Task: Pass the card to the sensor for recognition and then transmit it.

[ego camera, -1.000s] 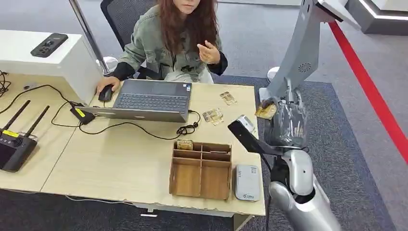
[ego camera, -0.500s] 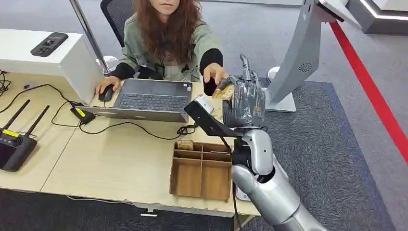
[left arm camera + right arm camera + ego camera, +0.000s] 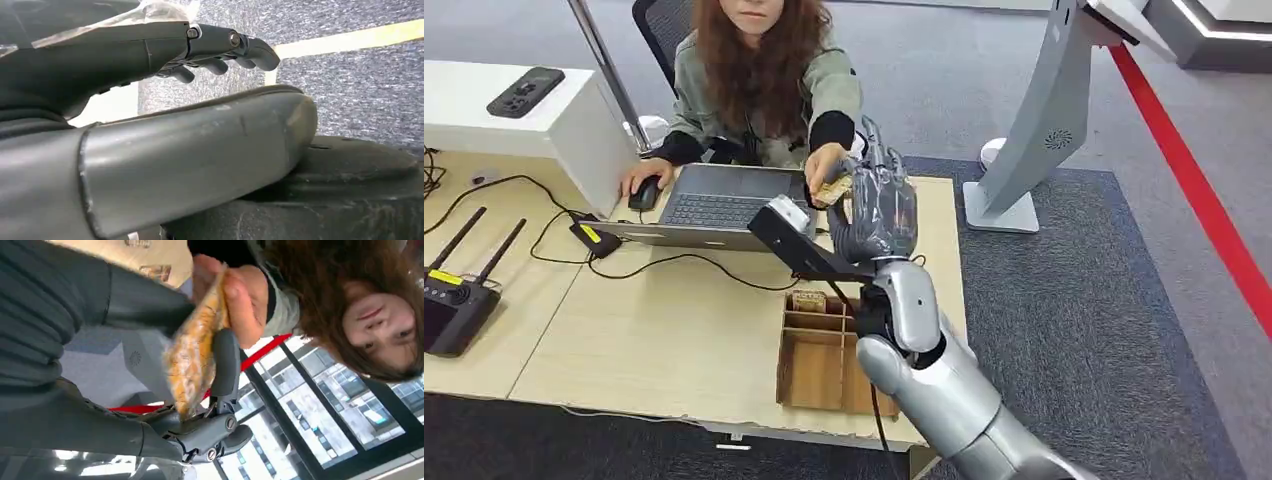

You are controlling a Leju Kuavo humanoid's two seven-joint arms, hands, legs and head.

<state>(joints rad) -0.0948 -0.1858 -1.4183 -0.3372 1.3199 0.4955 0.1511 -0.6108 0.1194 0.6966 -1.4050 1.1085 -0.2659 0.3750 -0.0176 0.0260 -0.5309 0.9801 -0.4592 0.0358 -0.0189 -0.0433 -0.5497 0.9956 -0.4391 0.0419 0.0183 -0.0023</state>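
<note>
— What is hidden or cut off?

— The right arm covers the right part of the wooden organizer (image 3: 824, 350) at the counter's (image 3: 674, 330) near edge, and the card reader that lay beside it cannot be made out behind the arm. The kiosk stand (image 3: 1044, 100) on the carpet to the right runs out of the picture at the top. In the left wrist view the left hand (image 3: 220, 47) hangs over grey carpet, fingers loosely curled with nothing in them.

— And since a second ago?

— The right hand (image 3: 874, 205) has swung from the kiosk stand, off the right edge of the counter, leftward to the far side of the counter beside the laptop (image 3: 724, 205). The person, then with one hand raised at the chest, now reaches forward.

— Where is the card?

— The card (image 3: 192, 347), in a clear sleeve, is pinched between the right hand's thumb and fingers, while the person's hand (image 3: 826, 165) grips its far end. Both hold it.

— Open room?

— Bare counter lies left of the organizer, between the cables and the near edge; the remote controller sits at the far left.
</note>
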